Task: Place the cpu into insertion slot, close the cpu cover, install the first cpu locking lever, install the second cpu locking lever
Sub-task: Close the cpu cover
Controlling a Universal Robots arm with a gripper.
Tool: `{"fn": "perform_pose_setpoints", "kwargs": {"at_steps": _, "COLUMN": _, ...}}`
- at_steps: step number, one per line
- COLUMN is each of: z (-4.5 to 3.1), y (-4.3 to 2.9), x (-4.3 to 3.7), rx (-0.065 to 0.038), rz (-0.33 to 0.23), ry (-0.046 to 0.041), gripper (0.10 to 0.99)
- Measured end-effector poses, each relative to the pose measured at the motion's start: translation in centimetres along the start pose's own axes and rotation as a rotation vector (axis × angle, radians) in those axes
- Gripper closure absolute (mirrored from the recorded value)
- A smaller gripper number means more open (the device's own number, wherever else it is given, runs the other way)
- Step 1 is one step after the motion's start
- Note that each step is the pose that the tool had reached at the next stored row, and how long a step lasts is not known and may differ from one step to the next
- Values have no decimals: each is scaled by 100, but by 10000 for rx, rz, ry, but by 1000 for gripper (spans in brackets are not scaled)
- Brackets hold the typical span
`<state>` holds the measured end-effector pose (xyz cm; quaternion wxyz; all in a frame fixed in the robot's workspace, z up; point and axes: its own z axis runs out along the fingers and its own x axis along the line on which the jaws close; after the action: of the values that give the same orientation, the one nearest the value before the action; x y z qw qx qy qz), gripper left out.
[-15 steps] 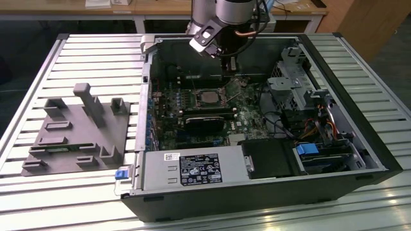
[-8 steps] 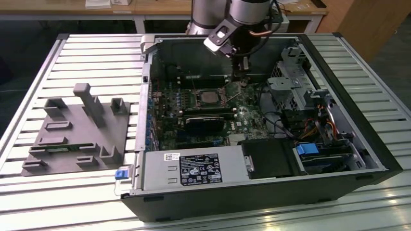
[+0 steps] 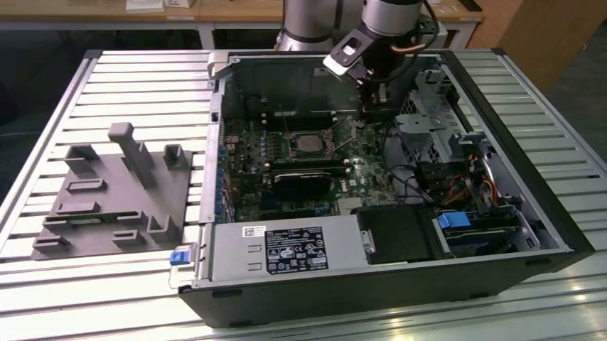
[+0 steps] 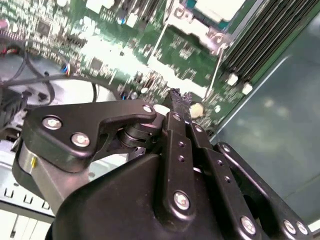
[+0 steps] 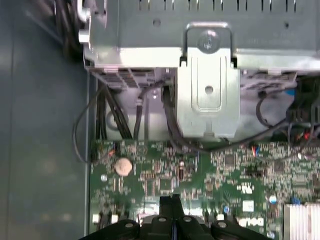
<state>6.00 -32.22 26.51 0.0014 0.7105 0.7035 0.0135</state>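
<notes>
In the exterior view the insertion slot (image 3: 305,142) sits in the green motherboard (image 3: 249,153) inside the open computer case. The cpu (image 3: 306,141) lies in it, grey top up, with the silvery cpu cover (image 3: 325,143) framing it. Two thin wire levers (image 3: 345,132) stand up off the socket's sides. In the second wrist view the cpu (image 4: 217,7), cover (image 4: 195,31) and a lever (image 4: 216,70) are in sight beyond the fingertips. My gripper (image 3: 366,106) (image 4: 180,96) (image 5: 170,201) hangs over the board on the exterior view's right of the socket, shut, with nothing between its fingers.
Long black memory slots (image 3: 303,165) and a dark block (image 3: 300,186) lie near the socket. A metal drive cage (image 3: 427,124) (image 5: 207,95) and cables (image 3: 417,181) crowd the exterior view's right. The power supply (image 3: 284,250) sits at the case front. A grey fixture (image 3: 114,192) rests on the slatted table.
</notes>
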Motion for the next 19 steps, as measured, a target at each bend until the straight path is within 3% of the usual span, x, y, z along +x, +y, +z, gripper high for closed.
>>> {"fn": "perform_pose_setpoints", "kwargs": {"at_steps": 6, "z": 68, "y": 70, "x": -1, "rx": 46, "rz": 1, "ry": 0, "gripper": 984}}
{"fn": "perform_pose_setpoints", "kwargs": {"at_steps": 19, "z": 304, "y": 75, "x": -5, "rx": 104, "rz": 3, "ry": -1, "gripper": 984}}
